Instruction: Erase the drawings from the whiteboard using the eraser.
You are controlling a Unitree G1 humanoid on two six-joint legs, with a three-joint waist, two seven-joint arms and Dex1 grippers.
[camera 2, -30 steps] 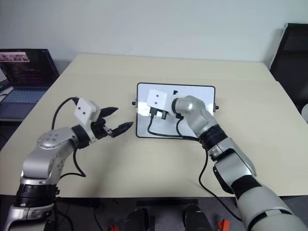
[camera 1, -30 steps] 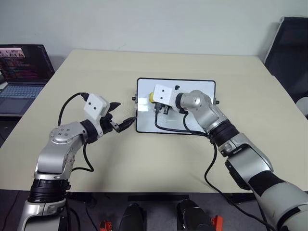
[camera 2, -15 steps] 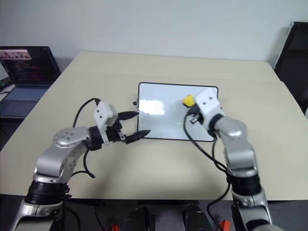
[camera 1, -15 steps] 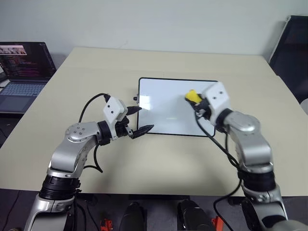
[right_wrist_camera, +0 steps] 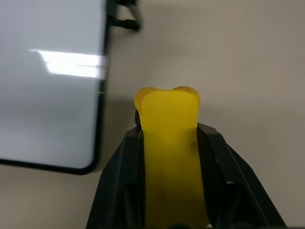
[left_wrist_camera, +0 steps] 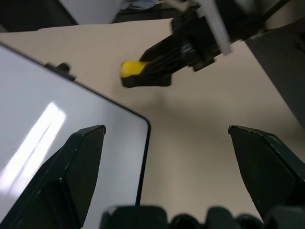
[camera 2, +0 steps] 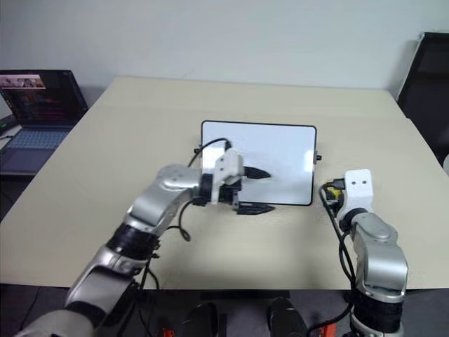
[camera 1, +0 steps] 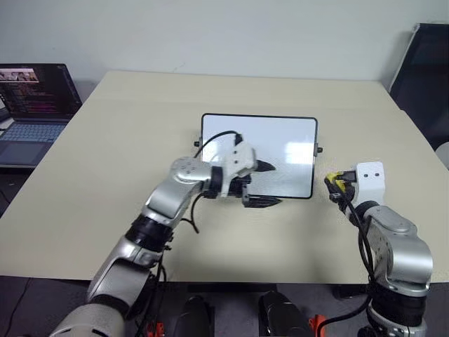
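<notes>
The whiteboard [camera 1: 280, 137] lies flat in the middle of the table. Its visible surface is plain white, and no drawings are in view. My left gripper [camera 1: 277, 184] reaches in from the left and hangs open over the board's near edge, one finger over the white face and one past the frame. In the left wrist view its fingers [left_wrist_camera: 81, 162] stand wide apart with nothing between them. My right gripper [camera 1: 331, 184] is off the board, just past its right near corner, shut on the yellow eraser [right_wrist_camera: 169, 157]. The eraser [left_wrist_camera: 131, 68] sits over bare table.
An open laptop [camera 1: 31, 105] stands off the table's far left corner. A dark chair [camera 1: 424, 70] is beyond the right edge. Bare tabletop [camera 1: 126, 140] surrounds the board on all sides.
My right gripper carried the eraser off the board, rightward and nearer, to the table beside it. My left arm swung right, from the board's left corner to over its near edge.
</notes>
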